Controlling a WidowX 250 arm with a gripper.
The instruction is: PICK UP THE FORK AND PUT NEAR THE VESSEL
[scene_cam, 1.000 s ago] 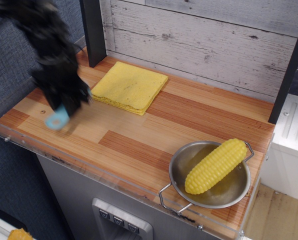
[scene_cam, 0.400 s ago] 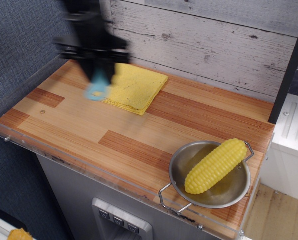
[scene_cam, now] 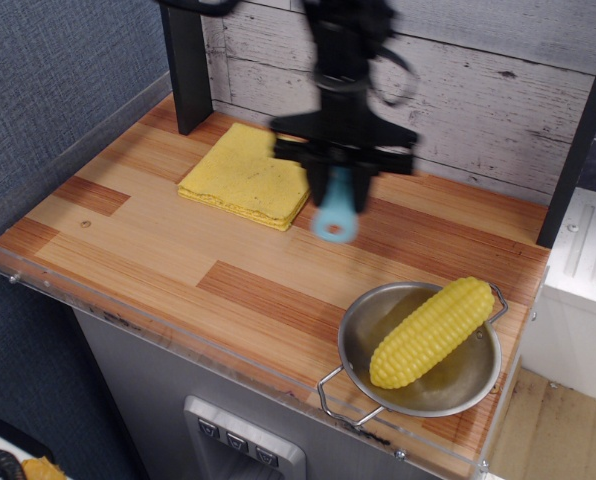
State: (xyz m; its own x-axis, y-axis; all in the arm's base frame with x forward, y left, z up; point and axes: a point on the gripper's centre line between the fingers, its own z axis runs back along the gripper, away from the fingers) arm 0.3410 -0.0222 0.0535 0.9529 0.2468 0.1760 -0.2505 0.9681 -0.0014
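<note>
My black gripper is shut on the fork, a small light-blue plastic brush. The brush hangs handle end down, with its holed end showing, above the middle of the wooden counter. Its bristles are hidden by the gripper. The vessel, a round shiny steel pan with two wire loop handles, sits at the front right corner of the counter. A yellow corn cob lies in it. The brush is above and to the left of the pan, well apart from it.
A folded yellow cloth lies at the back left of the wooden counter, partly behind the gripper. A black post stands at the back left. A clear plastic rim runs along the front edge. A plank wall is behind.
The gripper has carried the brush from the front left of the counter, up past the cloth, and rightward to the middle, closer to the pan.
</note>
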